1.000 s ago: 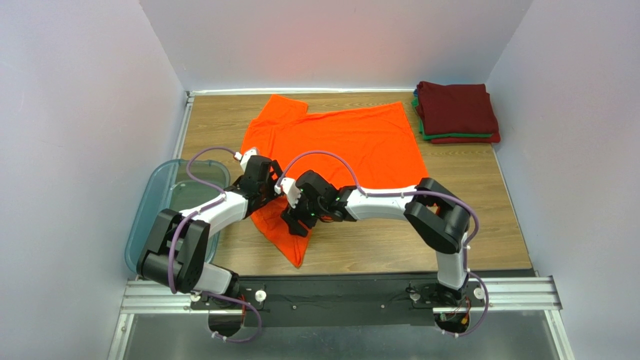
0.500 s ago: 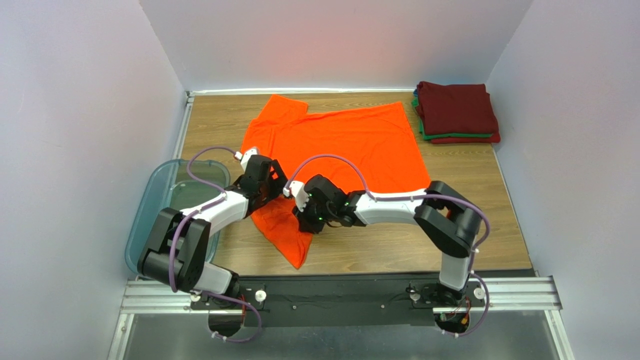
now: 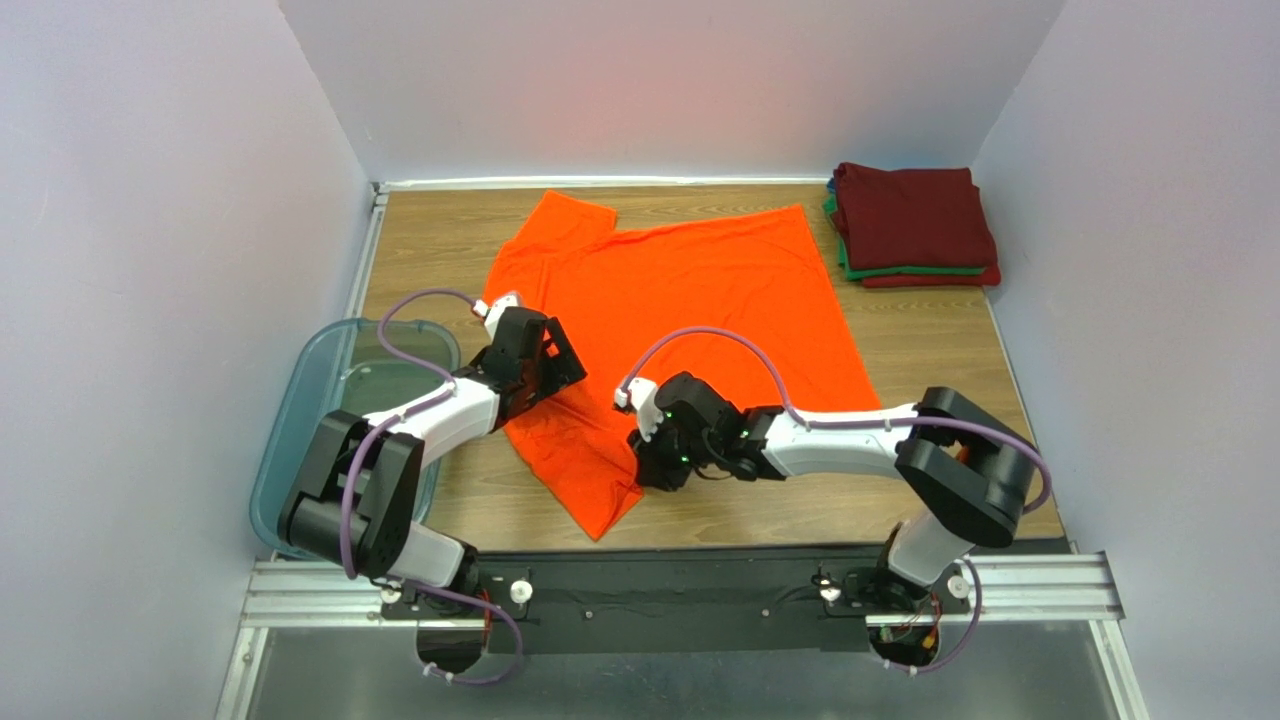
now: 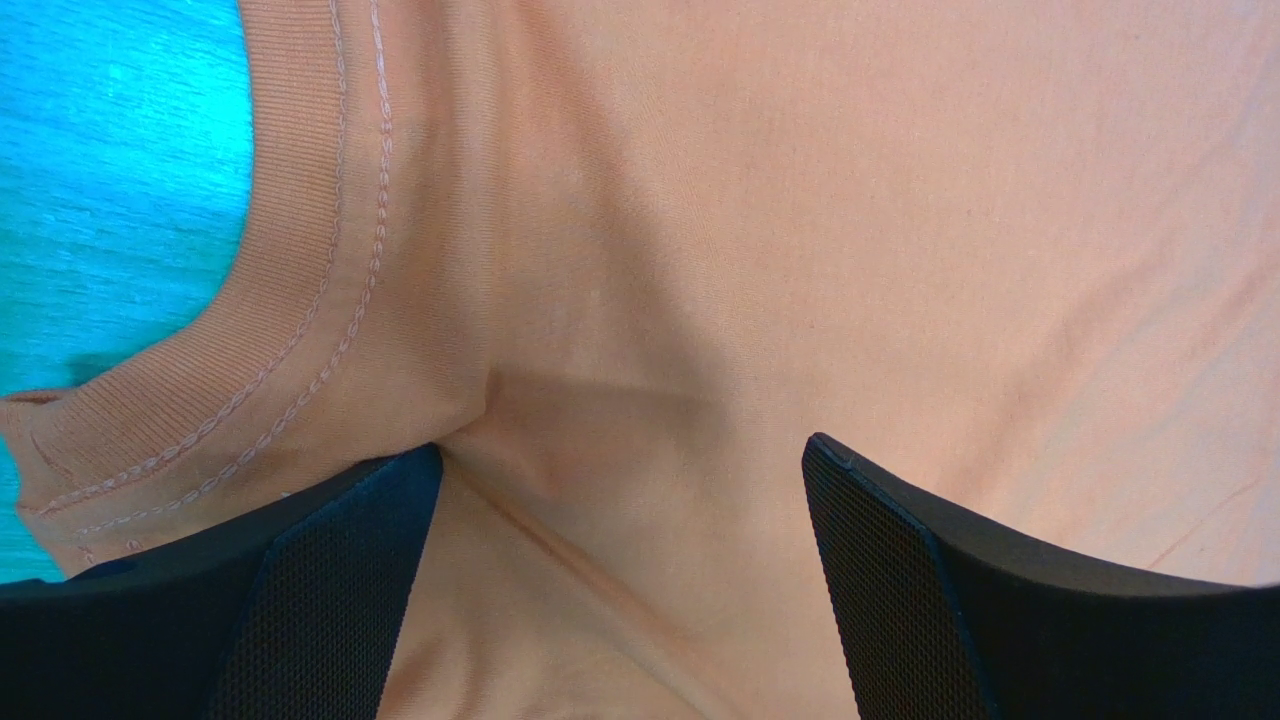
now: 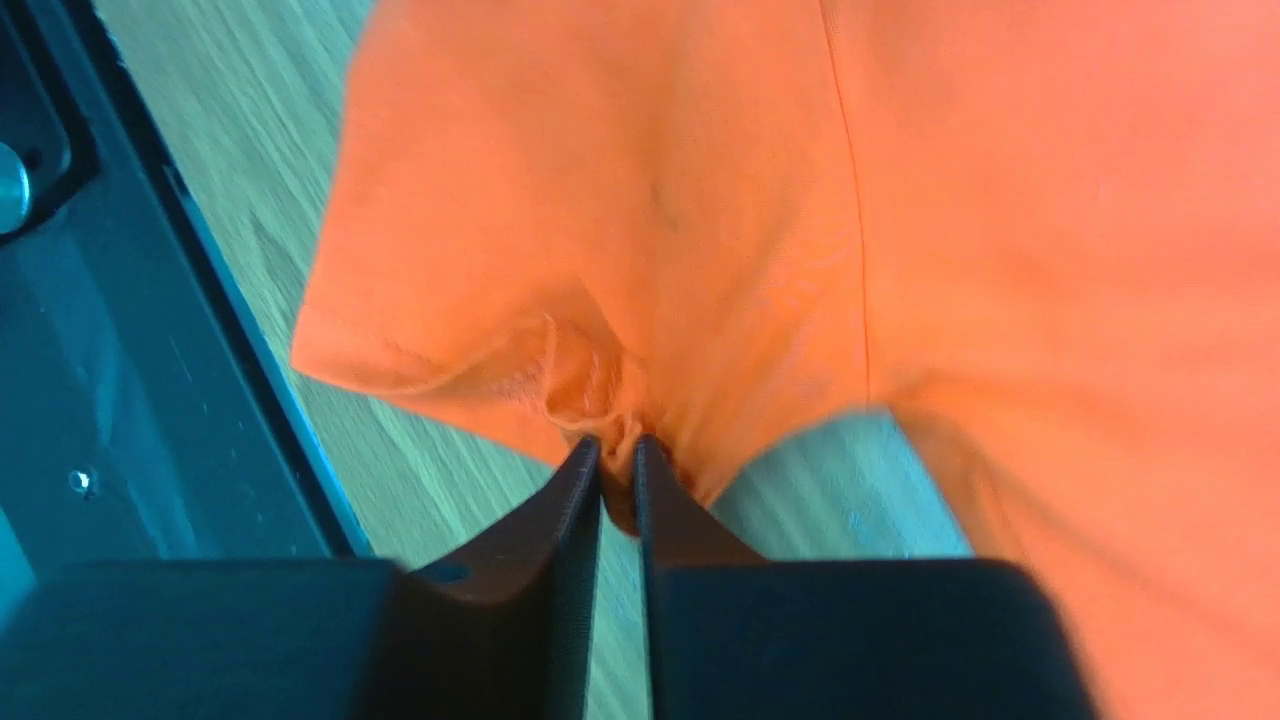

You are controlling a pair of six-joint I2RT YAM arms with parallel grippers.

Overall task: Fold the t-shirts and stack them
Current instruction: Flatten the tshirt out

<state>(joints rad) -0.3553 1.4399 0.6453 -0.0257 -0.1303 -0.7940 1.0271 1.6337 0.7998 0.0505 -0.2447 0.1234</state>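
Currently the right gripper [image 5: 616, 450] is pinched closed on a fold of the orange t-shirt [image 3: 706, 285], which lies spread on the table [image 3: 932, 360], likely to straighten its near sleeve. The left gripper [image 4: 616, 458] sits wide open by the collar [image 4: 286, 300], holding nothing.

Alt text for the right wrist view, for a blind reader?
The right end effector is shut on a bunched fold of the orange t-shirt, lifting it slightly. The wooden table and a dark rail show at left.
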